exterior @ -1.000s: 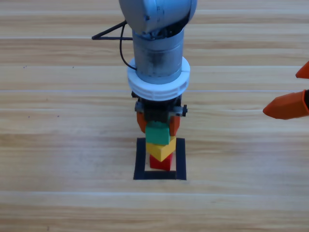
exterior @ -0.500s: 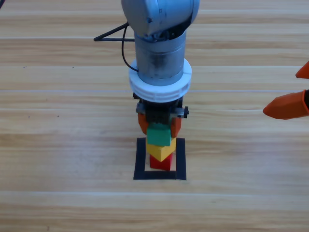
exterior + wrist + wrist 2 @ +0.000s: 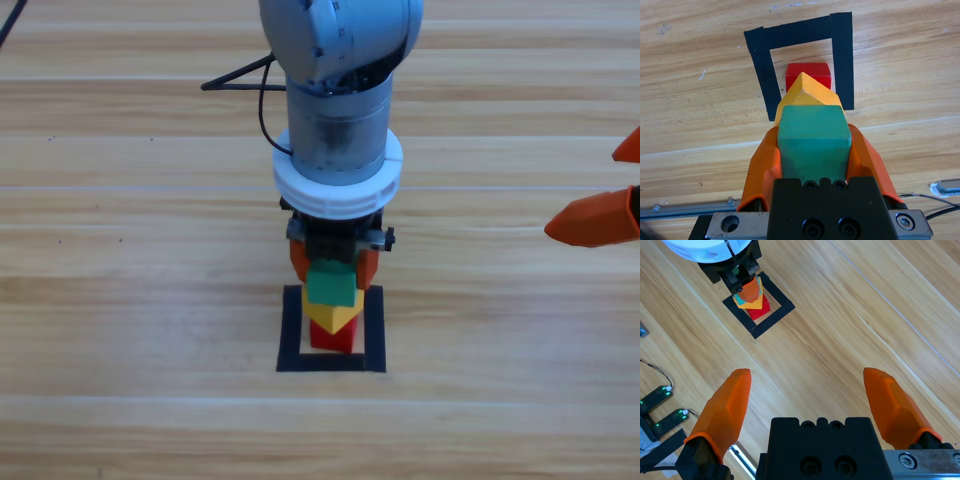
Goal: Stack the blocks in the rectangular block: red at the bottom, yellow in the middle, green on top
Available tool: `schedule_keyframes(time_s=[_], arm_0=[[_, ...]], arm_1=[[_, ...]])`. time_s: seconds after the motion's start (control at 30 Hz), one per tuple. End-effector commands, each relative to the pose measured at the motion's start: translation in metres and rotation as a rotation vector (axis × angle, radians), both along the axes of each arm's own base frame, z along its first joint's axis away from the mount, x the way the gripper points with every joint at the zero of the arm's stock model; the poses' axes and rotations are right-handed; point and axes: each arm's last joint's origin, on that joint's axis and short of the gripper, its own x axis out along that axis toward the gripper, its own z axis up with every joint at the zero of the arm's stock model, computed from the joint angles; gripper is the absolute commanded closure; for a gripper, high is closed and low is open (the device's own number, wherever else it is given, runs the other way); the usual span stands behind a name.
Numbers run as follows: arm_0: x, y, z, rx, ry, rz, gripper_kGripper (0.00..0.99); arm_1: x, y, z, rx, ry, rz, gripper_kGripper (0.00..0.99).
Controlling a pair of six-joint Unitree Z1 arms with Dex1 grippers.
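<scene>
The left end effector [image 3: 333, 268] grips the small teal-green cube [image 3: 813, 142] between its orange jaws, atop the turned yellow cube [image 3: 805, 92] on the red cube [image 3: 808, 74] inside the black tape outline [image 3: 842, 55] on the wooden counter [image 3: 130, 300]. The right end effector [image 3: 807, 395] waits at the right edge, jaws spread wide and holding nothing.

Grey arm [image 3: 338, 110] (black cable [image 3: 262, 100]), 2 orange jaws

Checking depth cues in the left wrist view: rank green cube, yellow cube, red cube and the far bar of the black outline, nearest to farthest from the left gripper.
From the left gripper:
1. Green cube, held between its jaws.
2. Yellow cube, just beyond, under the green.
3. Red cube, farther, inside the outline.
4. Far bar of the black outline, farthest, at the picture's top.
</scene>
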Motion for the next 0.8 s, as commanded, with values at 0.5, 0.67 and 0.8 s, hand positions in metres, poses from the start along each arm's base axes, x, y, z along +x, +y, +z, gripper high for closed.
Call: schedule_keyframes(time_s=[0.5,0.67,0.8], arm_0=[[-0.007,-0.007,-0.026,0.082,0.027,-0.002,0.0],[-0.011,-0.001,-0.016,0.078,0.016,0.004,0.0],[-0.012,0.001,-0.013,0.08,0.01,0.004,0.0]], arm_1=[[0.008,0.0,-0.014,-0.035,0.054,-0.03,0.0],[0.008,0.0,-0.014,-0.036,0.055,-0.03,0.0],[0.009,0.0,-0.014,-0.035,0.056,-0.03,0.0]])
